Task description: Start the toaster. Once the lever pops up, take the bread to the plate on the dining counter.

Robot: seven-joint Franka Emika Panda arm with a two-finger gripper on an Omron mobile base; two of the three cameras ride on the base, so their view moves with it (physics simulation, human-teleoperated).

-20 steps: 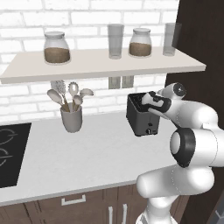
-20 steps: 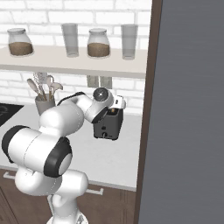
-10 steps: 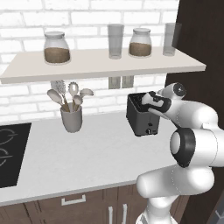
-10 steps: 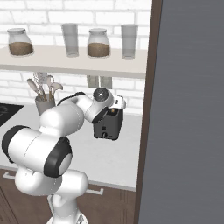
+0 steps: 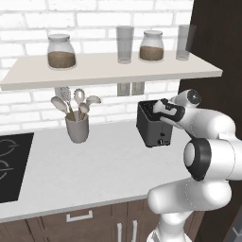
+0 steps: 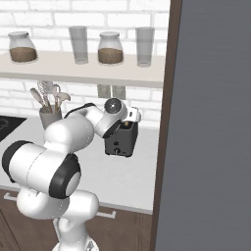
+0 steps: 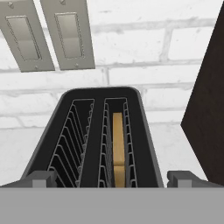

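My tool [image 7: 112,178] hangs over the near end of the toaster [image 7: 103,140], its two finger tips [image 7: 40,178] spread wide to either side of the black casing and holding nothing. Looking down along it, I see two wire-lined slots; the bread [image 7: 118,148] stands on edge, sunk in the right-hand slot, its tan top below the rim, while the left slot has only its wire guides. From the base, my hand [image 5: 166,111] sits at the top of the toaster [image 5: 153,125], at its front right edge, with the white forearm reaching in from the right. The toaster [image 6: 121,139] stands on the pale counter [image 5: 94,165] close to the white brick wall [image 7: 144,52], just beside a dark wood panel [image 7: 210,100] on its right. Two grey wall plates [image 7: 48,35] are set in the brick behind it. Farther left along the counter stands a grey utensil cup [image 5: 77,128] holding spoons, and a black hob [image 5: 12,165] lies at the far left. Above, a shelf [image 5: 108,71] carries two jars [image 5: 61,51] and two glasses [image 5: 125,44].
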